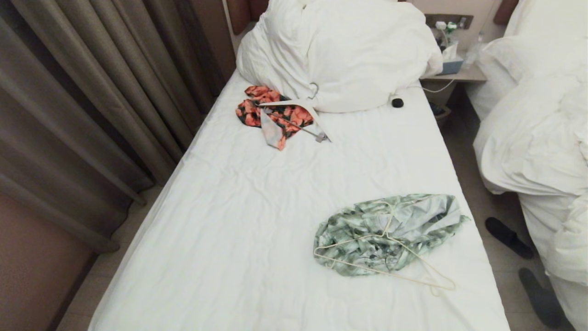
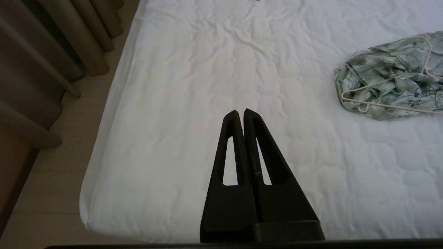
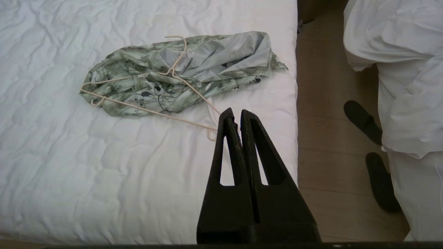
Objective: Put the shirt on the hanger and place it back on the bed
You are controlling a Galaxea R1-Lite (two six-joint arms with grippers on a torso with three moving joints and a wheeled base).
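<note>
The green-and-white shirt (image 1: 390, 230) lies crumpled near the right edge of the bed (image 1: 257, 220). On top of it rests the thin cream hanger (image 1: 367, 239), its near right corner poking out onto the sheet. Both show in the right wrist view, shirt (image 3: 180, 76) and hanger (image 3: 148, 110), and in the left wrist view, shirt (image 2: 391, 76) and hanger (image 2: 380, 105). My left gripper (image 2: 240, 112) hangs shut and empty over bare sheet, well away from the shirt. My right gripper (image 3: 234, 112) is shut and empty, above the bed's edge just short of the hanger's corner. Neither arm shows in the head view.
An orange-red floral garment (image 1: 271, 115) with a broad white hanger (image 1: 298, 110) lies further up the bed by the bunched duvet (image 1: 340, 50). Curtains (image 1: 92, 101) run along the left. A second bed (image 1: 542, 138), slippers (image 1: 507, 236) and a bedside table (image 1: 455, 73) stand on the right.
</note>
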